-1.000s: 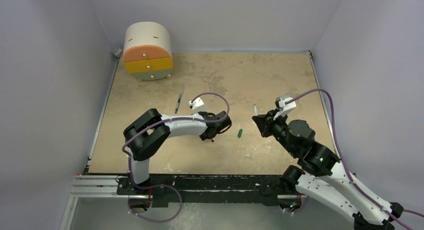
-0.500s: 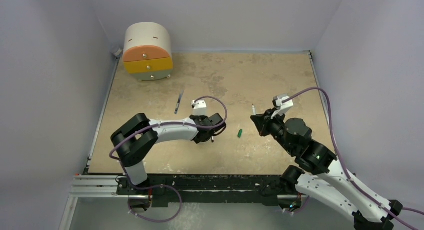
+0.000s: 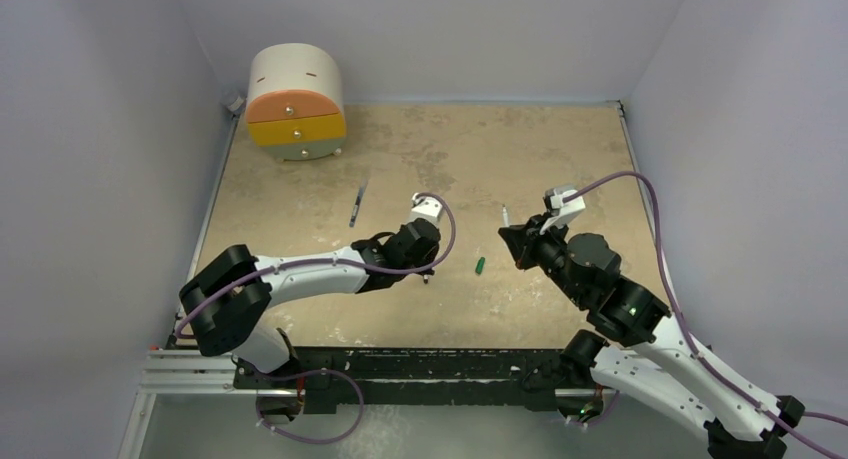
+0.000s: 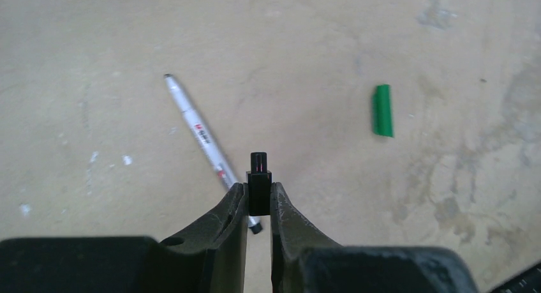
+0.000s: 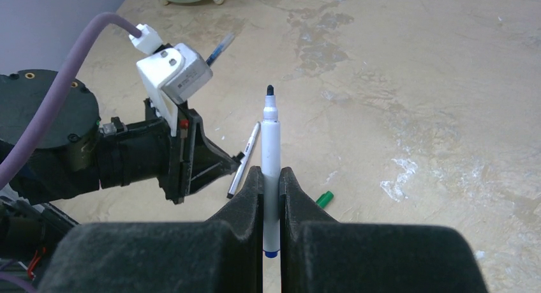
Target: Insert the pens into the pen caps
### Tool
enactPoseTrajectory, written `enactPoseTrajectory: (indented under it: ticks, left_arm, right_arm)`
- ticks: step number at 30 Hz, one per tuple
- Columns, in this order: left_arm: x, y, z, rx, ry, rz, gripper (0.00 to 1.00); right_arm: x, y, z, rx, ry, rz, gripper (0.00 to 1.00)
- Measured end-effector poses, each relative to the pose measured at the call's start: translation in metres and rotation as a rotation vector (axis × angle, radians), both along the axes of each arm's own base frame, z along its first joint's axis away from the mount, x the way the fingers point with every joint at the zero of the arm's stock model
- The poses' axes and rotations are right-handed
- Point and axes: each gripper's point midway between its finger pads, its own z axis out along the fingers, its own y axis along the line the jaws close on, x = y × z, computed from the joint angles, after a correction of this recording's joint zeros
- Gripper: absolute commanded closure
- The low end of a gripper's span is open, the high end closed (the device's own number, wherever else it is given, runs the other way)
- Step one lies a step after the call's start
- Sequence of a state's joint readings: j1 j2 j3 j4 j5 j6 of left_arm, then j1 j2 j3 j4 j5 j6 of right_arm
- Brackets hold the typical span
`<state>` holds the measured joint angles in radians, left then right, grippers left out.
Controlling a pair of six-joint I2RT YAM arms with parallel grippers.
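Left hand (image 4: 259, 193) is pinching the black cap (image 4: 259, 177) at its fingertips, with the cap poking out past them, low over the worktop (image 3: 520, 149). Can't tell which end of the cap is open. Right hand (image 5: 271, 178) is pressed tight on 1 pen (image 5: 270, 133), dark tip out and well clear of the fingers. The 2 hands face each other mid-worktop but are apart, with the green cap (image 3: 480, 265) lying flat between them. A 2nd pen (image 4: 204, 136) lies on the worktop just under the left hand. A 3rd pen (image 3: 356, 206) sits further back, toward the drawer unit (image 3: 295, 101). No pale cap spotted.

Step looks like mating the held pen with the black cap. To do it well:
- Line the pen's axis up with the cap opening first.
- Close the gap slowly and push straight.
- The cap grip is shallow, so a sideways nudge could likely twist it out.
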<state>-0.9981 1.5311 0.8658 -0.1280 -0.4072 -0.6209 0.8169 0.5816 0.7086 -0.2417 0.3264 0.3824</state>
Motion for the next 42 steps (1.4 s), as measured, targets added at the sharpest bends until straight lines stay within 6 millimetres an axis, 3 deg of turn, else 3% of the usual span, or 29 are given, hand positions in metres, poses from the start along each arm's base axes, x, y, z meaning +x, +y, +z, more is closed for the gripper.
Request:
enactPoseTrajectory:
  ticks: [7,17,27,29,36,37,38,42]
  left_arm:
    - [-0.014,-0.042,0.008,-0.066,-0.025,-0.305,1.0]
    - [-0.013,-0.067,-0.011,0.036,-0.055,-0.531,1.0]
    - [-0.017,-0.077,-0.035,0.154,-0.035,-0.805,0.99]
    - [-0.013,-0.075,-0.038,0.162,-0.035,-0.82,0.87]
    - [0.006,-0.066,-0.043,0.229,-0.071,-0.787,0.78]
    - [0.007,-0.065,-0.042,0.236,-0.076,-0.784,0.58]
    - [0.009,-0.064,-0.042,0.242,-0.081,-0.782,0.5]
    - [0.01,-0.062,-0.043,0.266,-0.092,-0.793,0.41]
  right_arm:
    - [-0.001,-0.003,0.001,0.01,0.001,-0.011,1.0]
    - [-0.004,-0.011,0.004,0.014,0.005,-0.037,1.0]
    - [-0.004,-0.015,0.002,0.008,0.013,-0.057,1.0]
    - [-0.004,-0.016,0.002,0.007,0.013,-0.061,1.0]
    - [-0.003,-0.021,0.005,0.008,0.012,-0.087,1.0]
    - [-0.003,-0.021,0.005,0.008,0.014,-0.087,1.0]
    - [-0.003,-0.021,0.004,0.008,0.017,-0.088,1.0]
    - [-0.004,-0.021,0.003,0.007,0.023,-0.089,1.0]
